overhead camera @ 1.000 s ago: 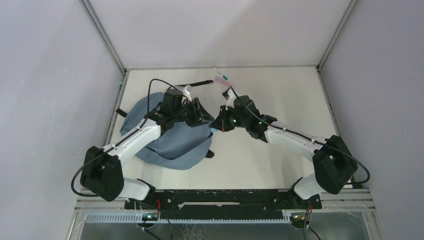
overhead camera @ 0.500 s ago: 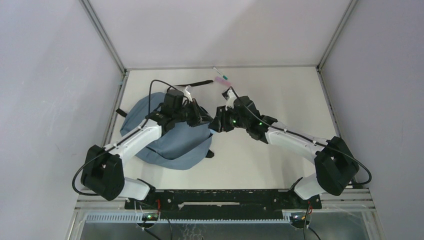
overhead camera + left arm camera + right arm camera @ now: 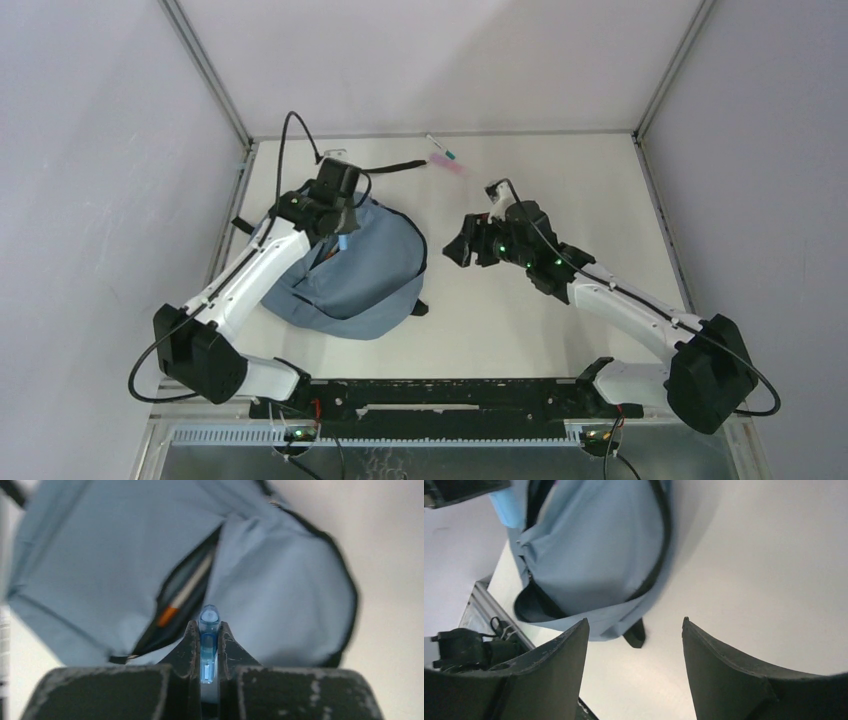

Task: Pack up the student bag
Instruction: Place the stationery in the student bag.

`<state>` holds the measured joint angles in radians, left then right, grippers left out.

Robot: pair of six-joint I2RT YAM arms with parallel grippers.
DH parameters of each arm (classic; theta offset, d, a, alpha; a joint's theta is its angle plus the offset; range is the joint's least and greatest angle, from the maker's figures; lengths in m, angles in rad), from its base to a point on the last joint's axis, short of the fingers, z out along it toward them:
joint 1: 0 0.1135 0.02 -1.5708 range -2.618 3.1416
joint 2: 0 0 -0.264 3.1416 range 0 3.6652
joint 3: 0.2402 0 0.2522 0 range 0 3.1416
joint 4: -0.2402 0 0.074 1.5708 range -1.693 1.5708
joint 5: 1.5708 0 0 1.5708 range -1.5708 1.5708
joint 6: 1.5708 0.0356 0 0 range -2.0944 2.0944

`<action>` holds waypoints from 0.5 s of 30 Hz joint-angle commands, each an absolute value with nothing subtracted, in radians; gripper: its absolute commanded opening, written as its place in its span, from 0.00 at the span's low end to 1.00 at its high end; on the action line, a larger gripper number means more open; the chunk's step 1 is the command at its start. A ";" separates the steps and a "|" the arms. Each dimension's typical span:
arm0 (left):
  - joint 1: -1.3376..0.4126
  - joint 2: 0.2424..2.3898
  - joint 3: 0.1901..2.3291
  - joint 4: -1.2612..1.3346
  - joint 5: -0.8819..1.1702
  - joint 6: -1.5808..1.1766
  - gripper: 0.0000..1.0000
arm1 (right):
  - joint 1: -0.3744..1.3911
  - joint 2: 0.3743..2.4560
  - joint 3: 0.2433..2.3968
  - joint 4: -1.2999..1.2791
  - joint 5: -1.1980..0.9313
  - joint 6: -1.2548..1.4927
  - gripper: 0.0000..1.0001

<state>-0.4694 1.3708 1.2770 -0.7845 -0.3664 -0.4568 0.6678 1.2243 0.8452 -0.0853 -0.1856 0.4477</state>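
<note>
— Why is the slim translucent-blue plastic pen [image 3: 209, 616] pinched tight in the left tool [image 3: 209, 630]?
— To be dropped, presumably, into the unzipped slate-blue fabric backpack [image 3: 100, 555] laid left on the worktop [image 3: 520, 190]. The right tool [image 3: 634, 621] is spread wide, nothing held.

White table [image 3: 520, 300] across frame centre, pink block [image 3: 446, 164] at upper centre, thin green-tipped pen [image 3: 438, 146] just beside it, translucent blue pen [image 3: 209, 630] at lower centre of left wrist view, orange-ended pencil [image 3: 180, 600] up-left of it.

Student bag [image 3: 360, 280] soft matt cloth; blue pen [image 3: 209, 625] glossy translucent plastic.
</note>
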 commanded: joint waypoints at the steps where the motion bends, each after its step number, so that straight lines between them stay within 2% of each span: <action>1: -0.467 1.420 1.326 -0.870 -0.599 -0.313 0.00 | 0.631 1.205 0.797 -0.081 -0.190 0.481 0.75; 6: -0.469 1.536 1.352 -0.798 -0.682 -0.264 0.00 | 0.630 1.220 0.784 -0.058 -0.209 0.500 0.72; 14: -0.472 1.615 1.397 -0.812 -0.762 -0.254 0.00 | 0.627 1.220 0.779 -0.069 -0.200 0.493 0.73; 15: -0.472 1.618 1.400 -0.819 -0.752 -0.254 0.04 | 0.624 1.219 0.779 -0.068 -0.201 0.493 0.74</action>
<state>-0.4690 1.6241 1.3239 -0.8253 -0.6838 -0.2794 0.6289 1.2278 0.7746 -0.1009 -0.1974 0.4797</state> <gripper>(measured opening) 0.082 0.730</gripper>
